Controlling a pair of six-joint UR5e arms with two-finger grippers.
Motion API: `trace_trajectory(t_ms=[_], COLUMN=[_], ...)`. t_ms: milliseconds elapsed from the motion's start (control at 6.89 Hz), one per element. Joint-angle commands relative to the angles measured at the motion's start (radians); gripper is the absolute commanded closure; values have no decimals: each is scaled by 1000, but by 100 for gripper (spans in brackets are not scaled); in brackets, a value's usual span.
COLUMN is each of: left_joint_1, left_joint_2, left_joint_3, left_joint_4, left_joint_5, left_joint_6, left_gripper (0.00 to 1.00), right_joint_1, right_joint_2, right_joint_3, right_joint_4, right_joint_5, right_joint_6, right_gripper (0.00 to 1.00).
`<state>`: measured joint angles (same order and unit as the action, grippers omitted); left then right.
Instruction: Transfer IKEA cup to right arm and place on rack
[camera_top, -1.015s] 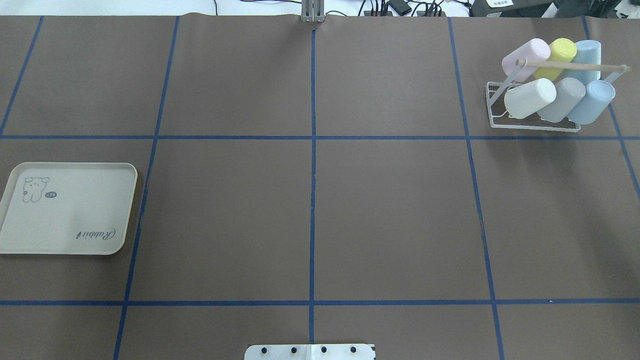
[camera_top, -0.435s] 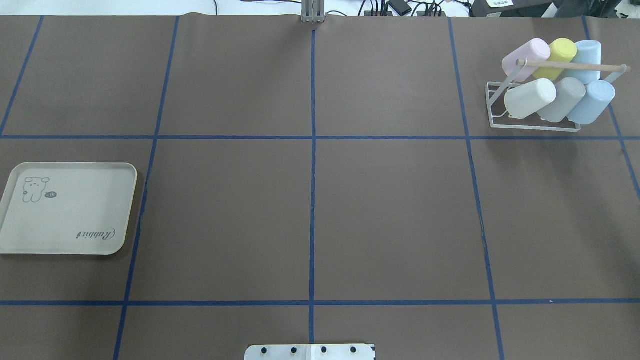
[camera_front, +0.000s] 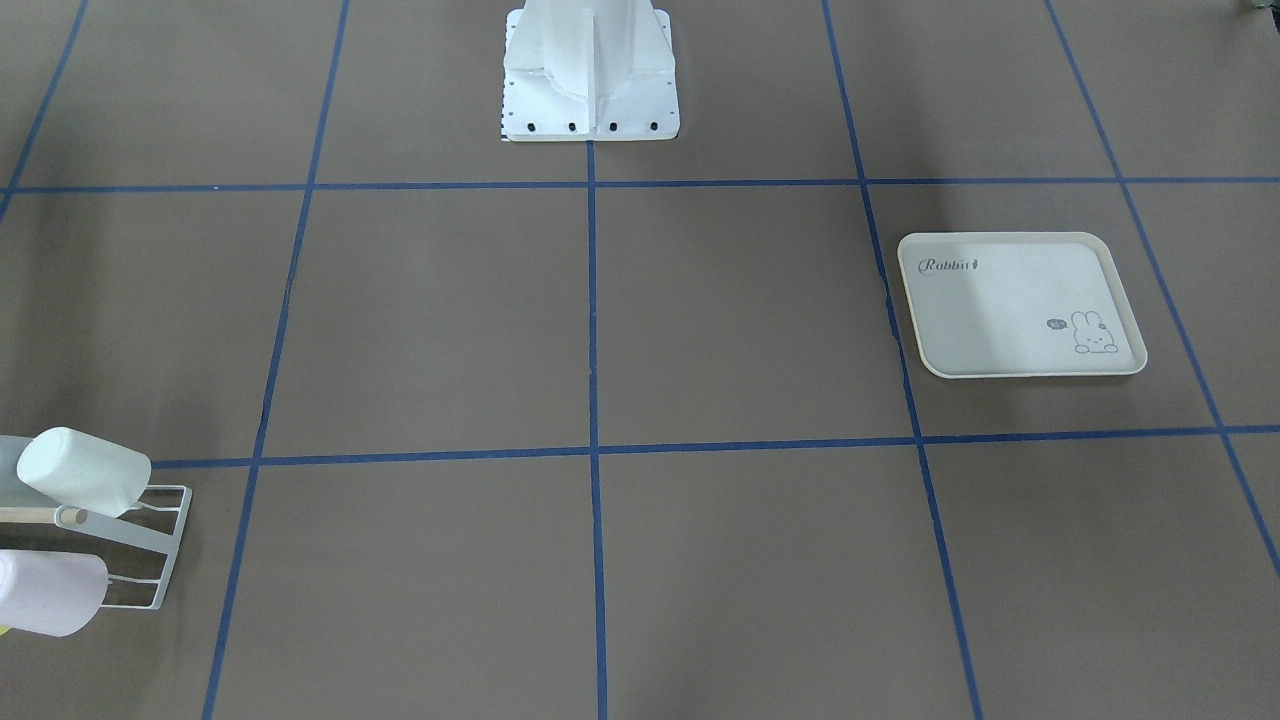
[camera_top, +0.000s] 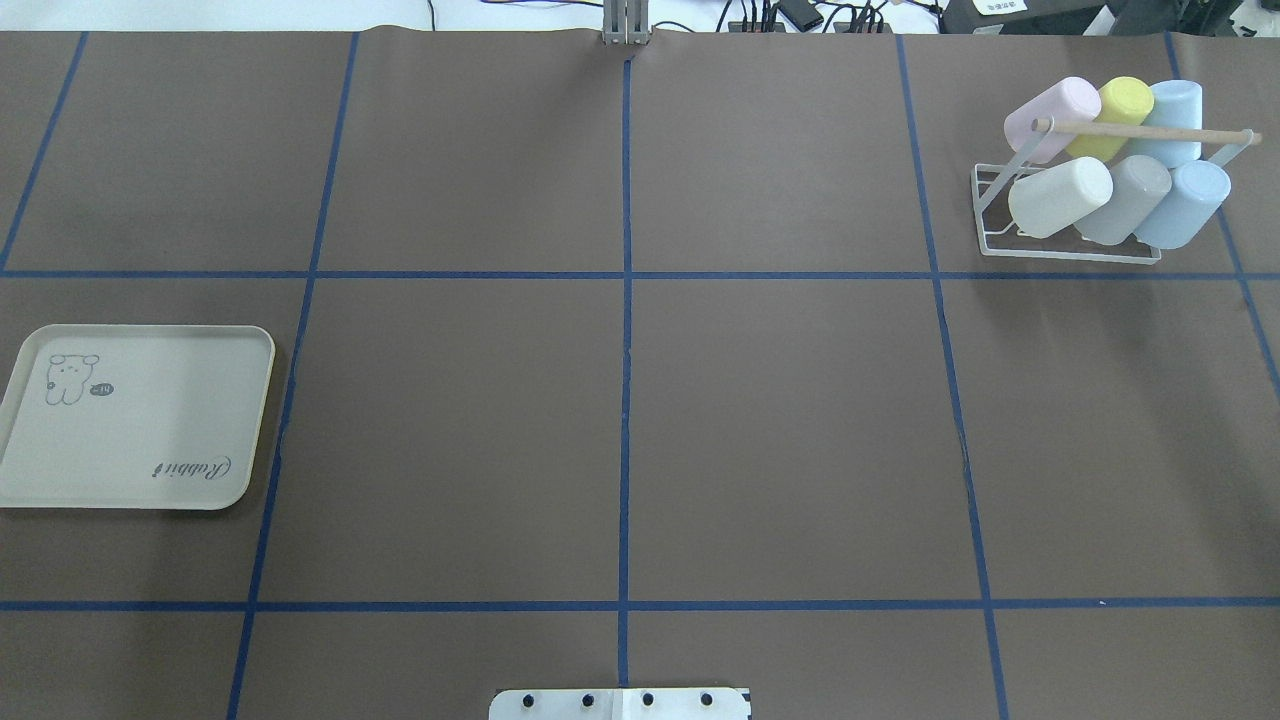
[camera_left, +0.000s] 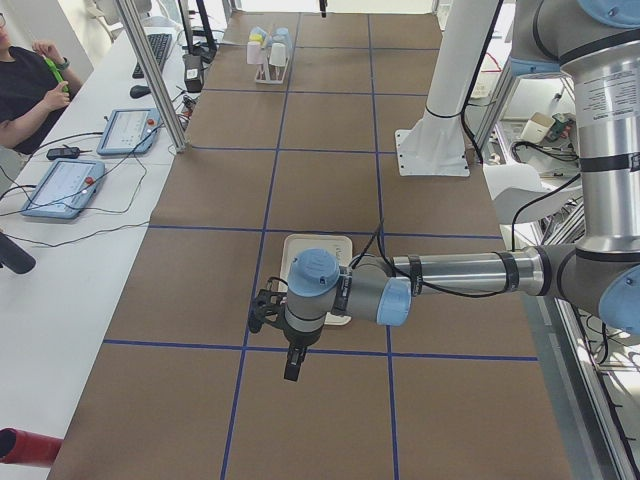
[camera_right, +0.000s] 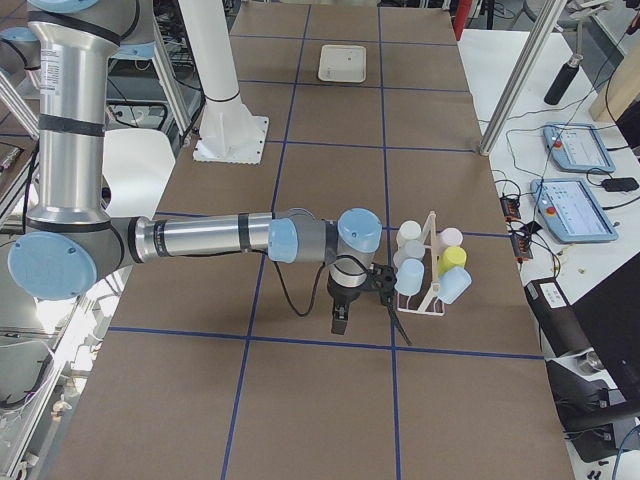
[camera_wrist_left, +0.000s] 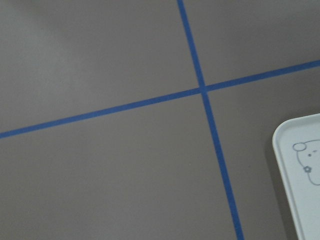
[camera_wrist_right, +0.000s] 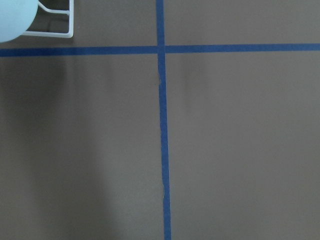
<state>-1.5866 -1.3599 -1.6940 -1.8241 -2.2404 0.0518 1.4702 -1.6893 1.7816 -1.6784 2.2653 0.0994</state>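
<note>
IKEA cups (camera_top: 1125, 195) sat six together on the rack (camera_top: 1070, 257). The right end effector (camera_right: 339, 322) hung beside it, the left end effector (camera_left: 292, 370) far off near the tray (camera_top: 140, 415); open or closed could not be told.

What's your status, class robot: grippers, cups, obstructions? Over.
Left gripper and right gripper hover over the table, open or shut unclear, no cup in either. Six cups sit on the rack. Nothing stands between right gripper and rack.
</note>
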Motion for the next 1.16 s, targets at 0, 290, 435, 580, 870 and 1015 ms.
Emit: trace_trajectory(t_ms=[0,290,435,580,870,1015], left_joint_1=[-9,-9,-10,-10,-9,-16], left_joint_2=[24,15,10,18,50,54], left_joint_3=[-16,-30,-36,-53,-55,-91], left_joint_4=[0,9,8,9,11,8], left_joint_5=[-31,-91,-87,-87,-85,-84], left_joint_6=[2,-3,-3,-3,-1,0], left_gripper=[0,0,0,0,0,0], right_joint_1=[58,55,55,55,45,35], right_joint_2=[-30,-18,-17,-15,-18,-17], right_joint_3=[7,2,10,3,7,7], right_joint_4=[-1,11,26,55,59,60], right_joint_5=[39,53,43,40,54,54], right_joint_6=[-56,-56,-59,-59,-56,-56], right_gripper=[0,0,0,0,0,0])
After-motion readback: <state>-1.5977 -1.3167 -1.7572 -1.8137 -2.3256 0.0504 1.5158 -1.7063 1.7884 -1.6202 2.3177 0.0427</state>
